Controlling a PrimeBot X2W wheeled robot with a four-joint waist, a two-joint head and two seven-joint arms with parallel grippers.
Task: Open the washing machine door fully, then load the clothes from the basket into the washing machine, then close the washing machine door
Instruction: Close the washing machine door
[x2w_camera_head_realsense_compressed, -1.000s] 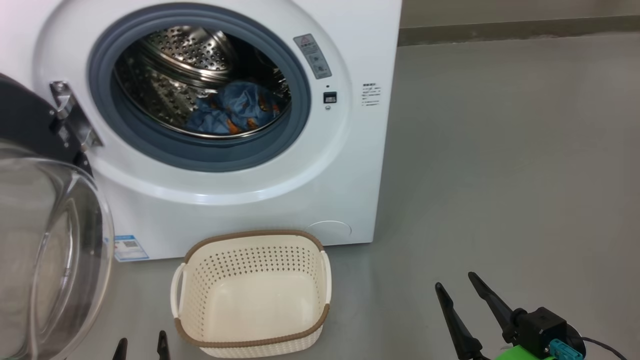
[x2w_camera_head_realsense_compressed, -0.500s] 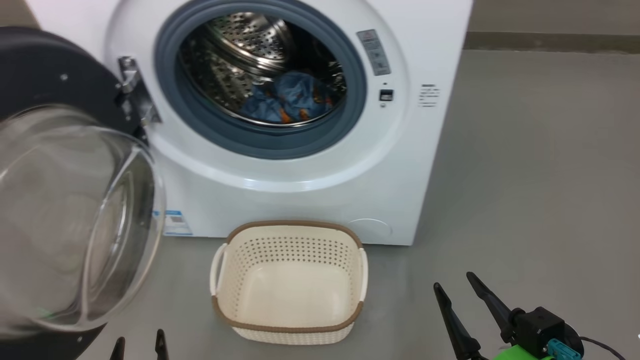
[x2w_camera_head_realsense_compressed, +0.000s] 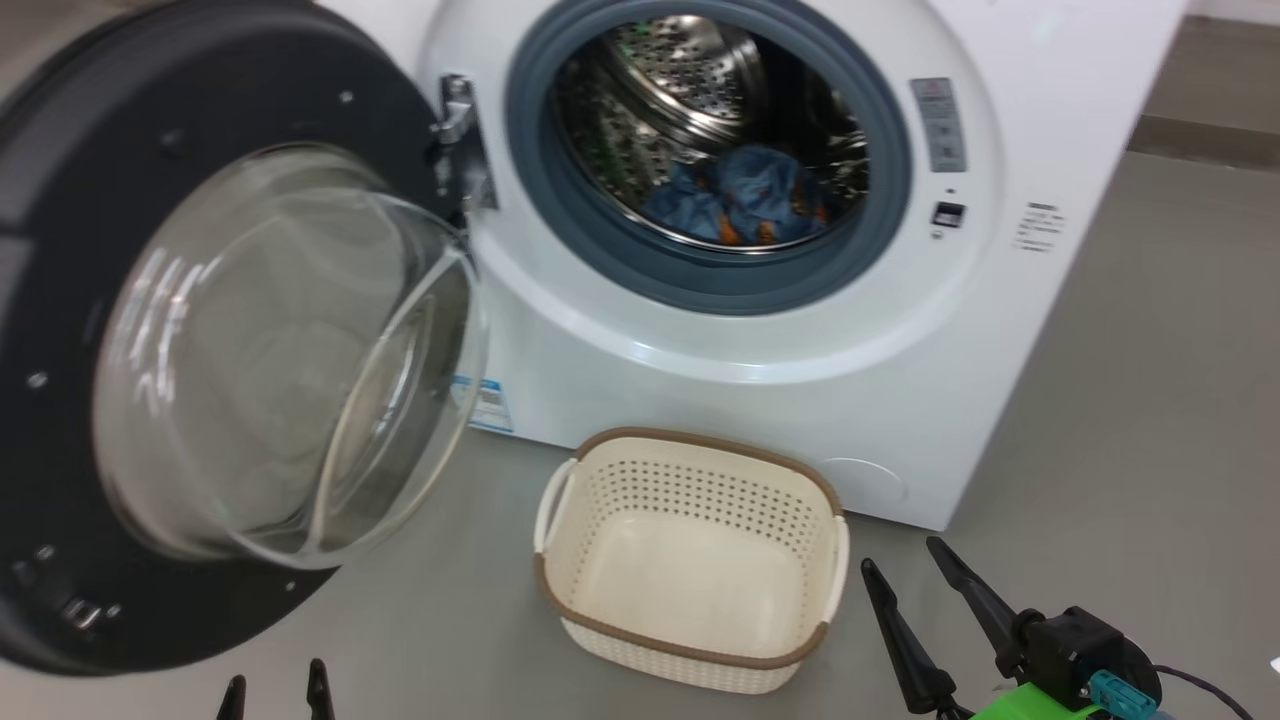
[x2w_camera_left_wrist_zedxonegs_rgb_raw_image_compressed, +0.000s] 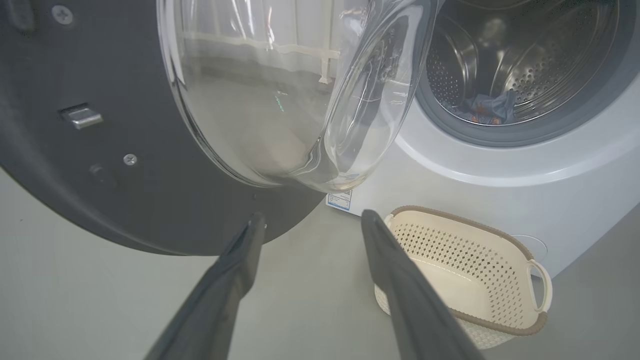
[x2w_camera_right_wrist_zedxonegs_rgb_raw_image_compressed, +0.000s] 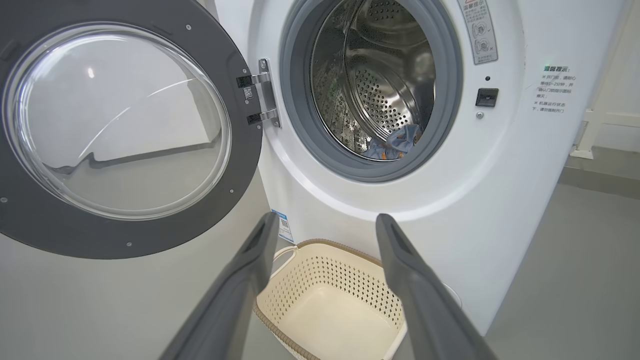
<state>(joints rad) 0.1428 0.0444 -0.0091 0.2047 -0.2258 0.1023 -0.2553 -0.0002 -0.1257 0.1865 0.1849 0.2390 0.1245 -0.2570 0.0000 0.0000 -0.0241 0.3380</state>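
Our left gripper and right gripper hang spread and empty, since the clothes already lie in the washing machine, up beyond the right gripper and past the bare basket just ahead of it. The washing machine door stands wide, close above the left gripper, so we reckon shutting it comes next.

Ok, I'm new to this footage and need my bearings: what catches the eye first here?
The washing machine door, black-rimmed with a bulging glass bowl, stands wide open at the left. Beside it, the clothes, blue fabric, lie in the steel drum of the washing machine, and the basket sits empty on the floor in front.
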